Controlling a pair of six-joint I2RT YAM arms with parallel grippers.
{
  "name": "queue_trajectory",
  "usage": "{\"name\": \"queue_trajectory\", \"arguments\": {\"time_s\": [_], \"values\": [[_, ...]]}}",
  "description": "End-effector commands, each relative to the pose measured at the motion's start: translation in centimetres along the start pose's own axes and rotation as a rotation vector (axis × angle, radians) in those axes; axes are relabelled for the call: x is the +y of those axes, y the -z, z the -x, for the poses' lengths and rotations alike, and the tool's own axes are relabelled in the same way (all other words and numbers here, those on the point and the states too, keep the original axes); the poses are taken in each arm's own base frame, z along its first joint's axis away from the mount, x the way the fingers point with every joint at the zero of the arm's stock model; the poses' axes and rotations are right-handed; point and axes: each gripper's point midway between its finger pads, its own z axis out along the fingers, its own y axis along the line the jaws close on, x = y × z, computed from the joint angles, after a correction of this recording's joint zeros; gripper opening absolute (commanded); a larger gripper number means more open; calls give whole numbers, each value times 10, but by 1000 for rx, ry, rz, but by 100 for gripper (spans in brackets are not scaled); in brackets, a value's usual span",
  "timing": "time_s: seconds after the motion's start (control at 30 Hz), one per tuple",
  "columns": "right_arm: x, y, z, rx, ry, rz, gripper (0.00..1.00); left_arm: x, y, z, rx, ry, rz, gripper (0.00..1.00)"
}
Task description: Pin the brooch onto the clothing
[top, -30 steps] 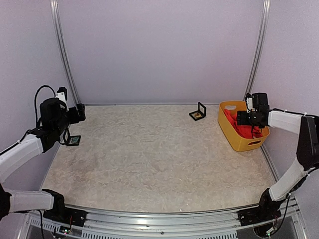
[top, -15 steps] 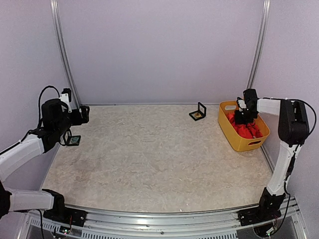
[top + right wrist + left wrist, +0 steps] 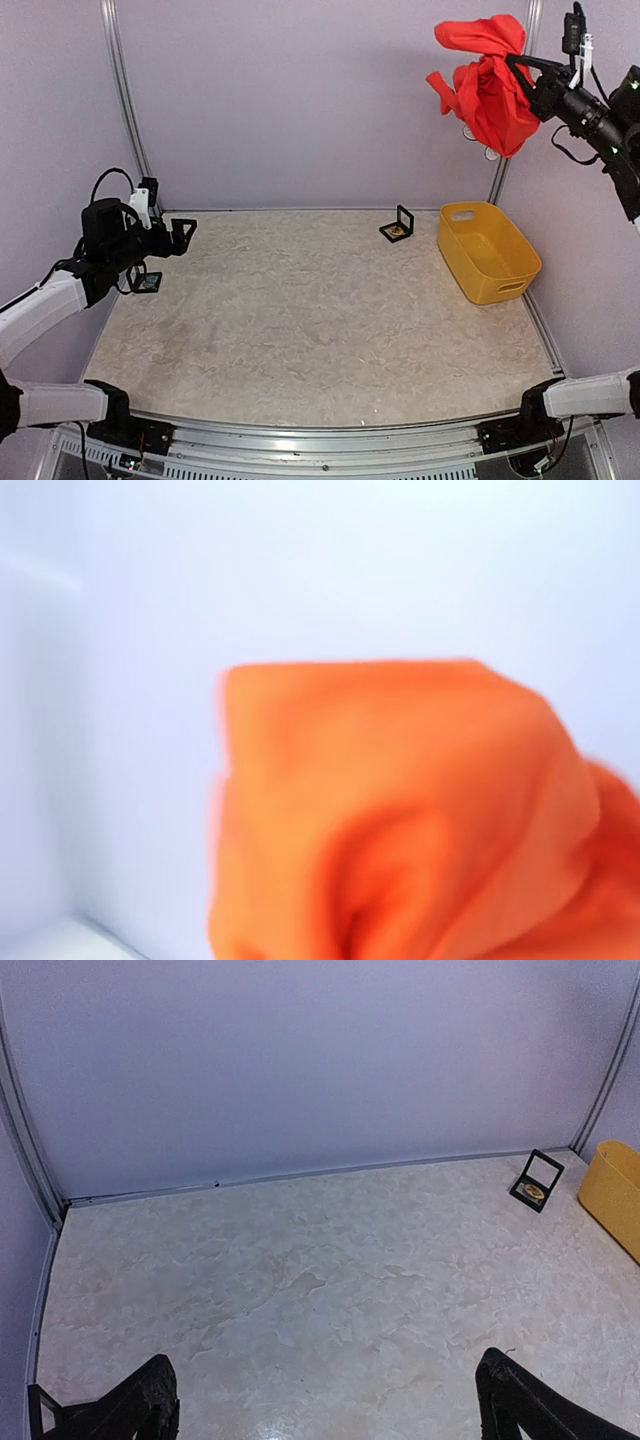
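Clothing (image 3: 487, 85) hangs bunched high in the air, well above the yellow basket (image 3: 492, 290), clamped in the right gripper (image 3: 518, 66). The left gripper (image 3: 186, 236) hovers over the table (image 3: 300, 320) at its left side.

From the left wrist, the fingers (image 3: 150, 1405) stand wide apart, and the brooch case (image 3: 535, 1182) sits far off near the basket (image 3: 615, 1195).

From the right wrist, blurred orange cloth (image 3: 400, 810) fills the lower frame.

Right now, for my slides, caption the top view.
Right hand holds the red shirt high; yellow basket sits empty; left hand hovers open.
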Motion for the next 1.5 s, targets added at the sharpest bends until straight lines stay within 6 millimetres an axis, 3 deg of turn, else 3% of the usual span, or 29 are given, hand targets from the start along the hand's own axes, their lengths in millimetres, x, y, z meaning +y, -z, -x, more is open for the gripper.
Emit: {"name": "queue_trajectory", "arguments": {"time_s": [0.0, 0.03, 0.1, 0.2, 0.27, 0.4, 0.53, 0.67, 0.73, 0.87, 0.9, 0.93, 1.03, 1.13, 1.2, 1.27, 1.3, 1.47], "values": [[121, 9, 20, -111, -96, 569, 0, -13, 3, 12, -18, -37, -60, 99], [149, 11, 22, -119, -118, 672, 0, -12, 3, 12, -17, -38, -58, 99], [187, 8, 11, -93, -149, 804, 0, -12, 3, 11, -14, -44, -57, 99], [234, -2, -22, -24, -181, 938, 0, -9, 3, 10, -10, -52, -38, 99], [253, -18, -55, 33, -182, 926, 0, -7, 3, 10, -9, -56, -25, 99], [286, -41, -142, 219, -246, 958, 0, -5, 3, 8, -6, -65, -15, 99], [295, -61, -218, 392, -286, 908, 0, -5, 2, 6, 3, -67, -15, 99], [280, -92, -282, 549, -303, 707, 0, -10, 0, 3, 14, -68, -46, 99], [262, -109, -306, 617, -332, 572, 0, -19, 0, 0, 21, -94, -86, 96], [214, -123, -351, 729, -380, 356, 0, -71, 4, -10, 43, -189, -288, 82], [202, -121, -361, 753, -383, 319, 3, -86, 6, -15, 59, -217, -336, 81], [190, -120, -372, 776, -381, 285, 16, -98, 7, -22, 83, -244, -370, 82], [141, -118, -407, 873, -294, 106, 40, -114, 5, -35, 143, -275, -402, 85], [93, -114, -423, 976, -120, -108, 48, -119, -1, -52, 211, -246, -423, 85], [83, -109, -421, 1006, -42, -163, 50, -129, -3, -68, 291, -236, -448, 80], [97, -103, -415, 1010, -13, -116, 50, -139, -5, -91, 417, -227, -451, 74], [117, -101, -413, 998, -7, -42, 50, -150, -5, -98, 473, -227, -452, 69], [243, -71, -406, 946, -89, 385, 51, -172, 2, -161, 683, -19, -413, 60]]}}
